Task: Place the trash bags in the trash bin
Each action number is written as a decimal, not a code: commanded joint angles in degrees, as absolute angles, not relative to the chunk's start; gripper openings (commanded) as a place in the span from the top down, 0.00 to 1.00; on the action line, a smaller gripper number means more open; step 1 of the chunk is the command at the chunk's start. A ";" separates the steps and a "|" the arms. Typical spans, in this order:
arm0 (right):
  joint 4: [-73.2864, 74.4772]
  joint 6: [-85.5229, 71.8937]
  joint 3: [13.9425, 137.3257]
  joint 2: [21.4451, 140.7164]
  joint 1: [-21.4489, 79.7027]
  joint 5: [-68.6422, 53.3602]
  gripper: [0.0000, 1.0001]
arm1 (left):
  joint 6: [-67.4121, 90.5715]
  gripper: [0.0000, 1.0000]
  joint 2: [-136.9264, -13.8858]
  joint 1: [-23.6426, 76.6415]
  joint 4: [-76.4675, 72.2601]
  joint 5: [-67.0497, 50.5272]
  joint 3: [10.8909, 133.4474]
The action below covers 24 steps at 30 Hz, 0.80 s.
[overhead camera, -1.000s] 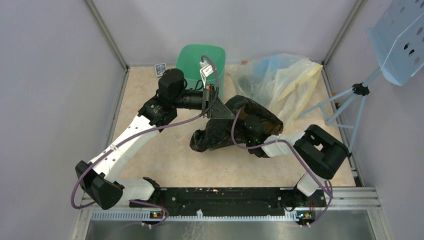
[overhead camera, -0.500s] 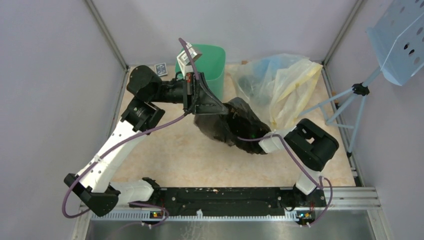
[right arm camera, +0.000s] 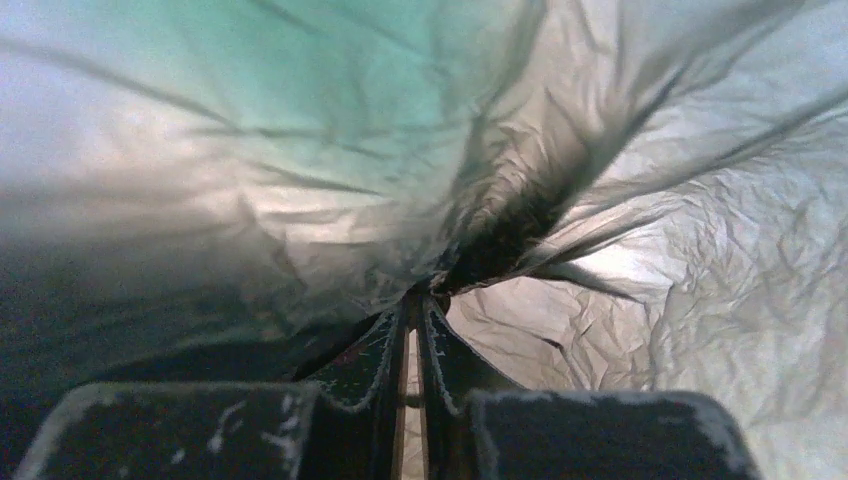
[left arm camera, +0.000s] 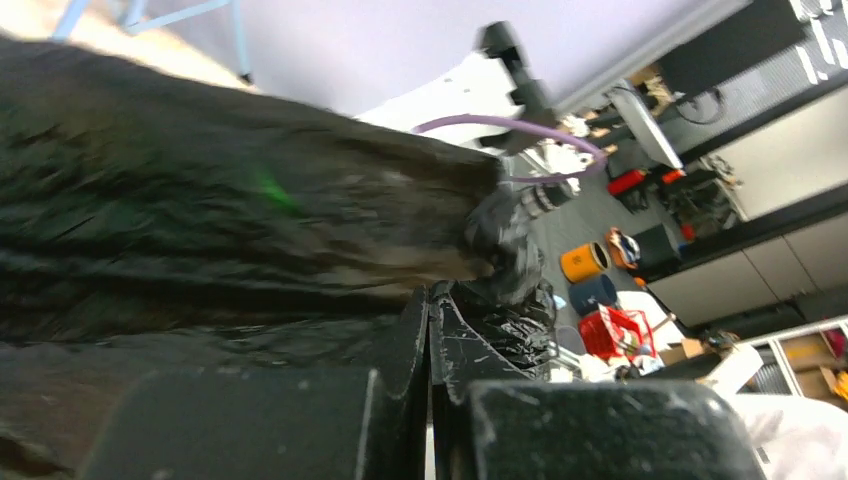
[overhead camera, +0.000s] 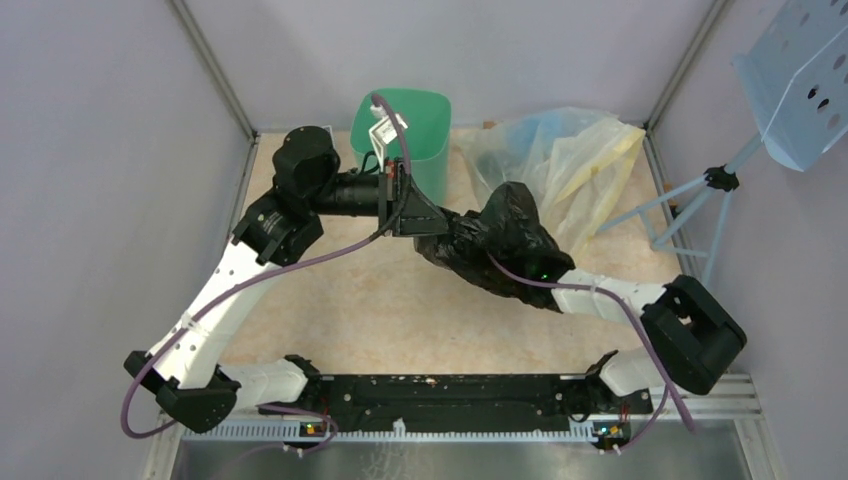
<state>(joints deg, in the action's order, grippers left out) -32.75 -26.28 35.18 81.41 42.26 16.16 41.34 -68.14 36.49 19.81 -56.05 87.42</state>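
Observation:
The black trash bag [overhead camera: 497, 236] hangs bunched between my two arms, just right of the mint-green trash bin [overhead camera: 432, 150] at the back. My left gripper [overhead camera: 438, 226] is shut on the bag's left end. In the left wrist view its jaws [left arm camera: 430, 305] meet with crinkled black film [left arm camera: 500, 320] pinched at the tips. From above, the bag covers my right gripper. The right wrist view looks along the thin bag film [right arm camera: 300, 180], which gathers into a pinch at the nearly closed right gripper [right arm camera: 417, 303].
A heap of clear and yellowish plastic bags [overhead camera: 570, 160] lies at the back right. A pale blue perforated stand on a tripod [overhead camera: 720, 185] stands at the right wall. A small dark card [overhead camera: 321, 138] lies left of the bin. Grey walls enclose the tabletop.
The bag has come up off the table and moved to the right, pulled narrower between the grippers. My right arm has moved to the right; my left wrist has swung up beside the bin.

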 commanded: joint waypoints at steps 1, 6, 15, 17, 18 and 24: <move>-25.76 -20.78 38.44 74.74 42.56 19.68 0.87 | 32.59 1.00 -68.39 36.50 29.29 -49.94 88.01; -18.15 -18.93 41.41 70.45 42.58 18.79 0.67 | 30.70 1.00 -68.01 36.51 31.01 -46.25 87.92; -11.53 -18.74 38.27 71.14 42.62 16.04 0.65 | 30.57 0.99 -69.82 35.34 32.23 -36.71 98.99; -11.49 -18.68 37.22 71.81 42.62 15.18 0.65 | 30.58 1.00 -71.34 35.15 32.16 -35.52 102.93; -11.70 -18.57 36.67 71.86 42.63 14.65 0.65 | 30.59 1.00 -71.96 35.05 32.10 -34.89 104.21; -17.49 -15.93 31.12 67.98 43.94 9.38 0.64 | 29.78 1.00 -76.02 33.03 33.65 -31.62 108.36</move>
